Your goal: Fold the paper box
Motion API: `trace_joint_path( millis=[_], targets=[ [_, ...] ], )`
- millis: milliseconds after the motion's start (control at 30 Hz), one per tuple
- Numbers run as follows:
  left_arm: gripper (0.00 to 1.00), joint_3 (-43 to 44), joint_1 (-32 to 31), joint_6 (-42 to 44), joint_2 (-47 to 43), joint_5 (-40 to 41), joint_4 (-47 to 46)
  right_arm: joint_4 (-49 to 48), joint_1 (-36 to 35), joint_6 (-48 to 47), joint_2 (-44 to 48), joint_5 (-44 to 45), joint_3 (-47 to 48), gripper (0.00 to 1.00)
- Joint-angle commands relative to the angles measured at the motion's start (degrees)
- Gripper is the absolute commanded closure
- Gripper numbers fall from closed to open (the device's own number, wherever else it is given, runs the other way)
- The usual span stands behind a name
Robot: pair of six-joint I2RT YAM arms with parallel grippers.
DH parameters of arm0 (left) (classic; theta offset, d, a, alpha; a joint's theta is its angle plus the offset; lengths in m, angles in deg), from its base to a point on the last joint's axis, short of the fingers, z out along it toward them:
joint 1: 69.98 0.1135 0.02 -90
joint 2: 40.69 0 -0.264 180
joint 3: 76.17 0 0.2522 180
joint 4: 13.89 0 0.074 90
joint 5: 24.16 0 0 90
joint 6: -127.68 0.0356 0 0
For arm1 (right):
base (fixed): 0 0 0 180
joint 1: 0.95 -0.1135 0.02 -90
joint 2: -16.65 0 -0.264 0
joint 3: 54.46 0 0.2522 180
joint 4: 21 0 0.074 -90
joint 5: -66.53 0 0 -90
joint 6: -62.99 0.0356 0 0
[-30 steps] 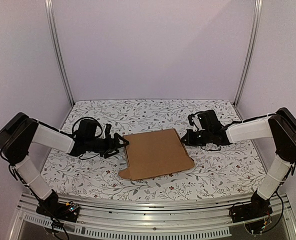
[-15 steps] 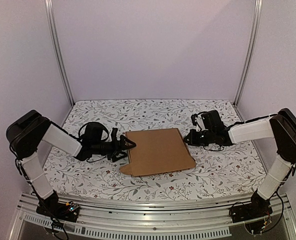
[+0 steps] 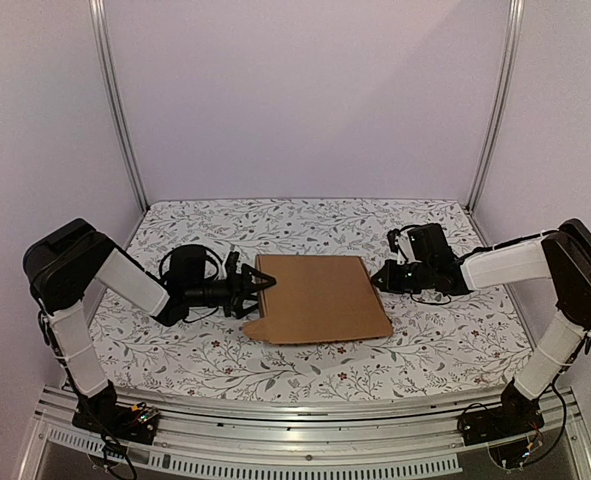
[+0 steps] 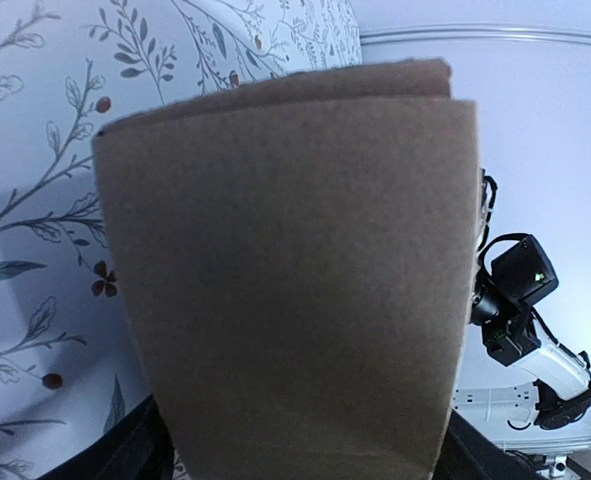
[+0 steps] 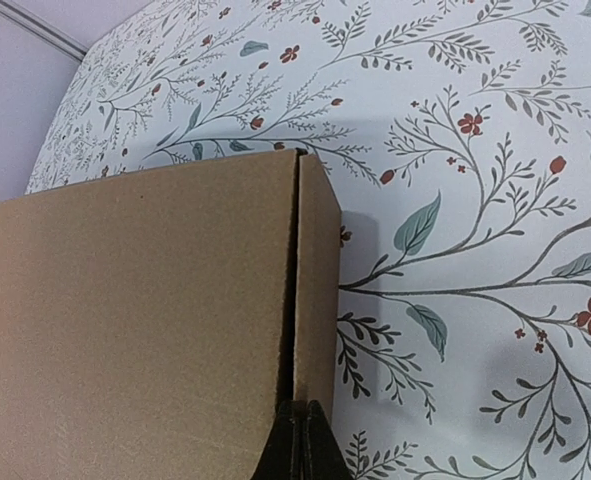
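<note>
The paper box (image 3: 320,298) is a flat brown cardboard mailer lying on the floral table, folded into layers. My left gripper (image 3: 256,291) is at its left edge, jaws spread with the edge between them. In the left wrist view the cardboard (image 4: 285,280) fills the frame between my dark fingers (image 4: 125,455). My right gripper (image 3: 380,279) is at the box's right edge. In the right wrist view its shut tips (image 5: 301,428) touch the narrow side flap (image 5: 317,290) beside the seam of the box (image 5: 145,330).
The floral tablecloth (image 3: 415,345) covers the table inside white walls and two metal posts (image 3: 115,100). An aluminium rail (image 3: 305,420) runs along the near edge. The right arm shows beyond the box in the left wrist view (image 4: 520,300).
My left gripper has moved right onto the box's left edge. The box has shifted right and turned squarer to the table. My right gripper has backed slightly right with it.
</note>
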Motion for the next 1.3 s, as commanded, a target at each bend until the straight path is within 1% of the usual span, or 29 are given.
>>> trace_joint_path(
  millis=[0,167,267,400,500,667,733,833,933,1067,1200,1267],
  targets=[
    [0.24,1.0,-1.1,-1.8,0.4,-1.8,-2.9,6.1,0.6,-0.7,-0.7,0.7,-2.2,1.0],
    [0.32,1.6,-1.5,-1.9,0.4,-2.4,-2.4,6.0,0.5,-0.6,-0.5,0.7,-2.2,1.0],
    [0.39,1.6,-1.6,-2.0,0.2,-2.5,-2.4,6.0,0.5,-0.6,-0.3,0.7,-2.3,1.0],
    [0.46,1.8,-1.6,-2.3,-0.3,-2.7,-2.2,6.0,0.5,-0.7,0.2,0.6,-2.3,1.0],
    [0.53,1.8,-1.5,-2.3,-0.6,-2.9,-1.8,6.1,0.5,-0.9,1.3,0.3,-2.2,0.97],
    [0.58,1.0,-1.0,-3.3,-1.6,-3.3,-2.4,6.9,0.5,-1.4,4.8,-0.8,-1.8,0.78],
    [0.58,0.4,-0.5,-3.8,-2.6,-3.8,-2.6,7.4,0.5,-1.5,7.0,-1.4,-1.7,0.72],
    [0.59,-0.3,-0.1,-3.9,-4.3,-4.7,-1.7,7.5,0.5,-2.2,11.2,-3.5,-1.7,0.68],
    [0.61,-1.2,0.5,-4.7,-6.2,-6.7,-1.7,7.6,0.4,-3.4,15.0,-5.4,-1.6,0.59],
    [0.67,-2.2,2.7,-5.5,-9.4,-10.2,-0.4,7.9,0.2,-5.6,19.5,-6.8,-1.4,0.48],
    [0.71,-2.9,5.0,-7.3,-12.6,-14.8,-0.1,8.3,-0.8,-8.9,25.1,-7.5,-0.7,0.33],
    [0.73,-2.7,5.9,-6.8,-15.0,-16.6,3.0,8.3,-1.6,-11.3,27.4,-7.3,-0.1,0.28]
  ],
)
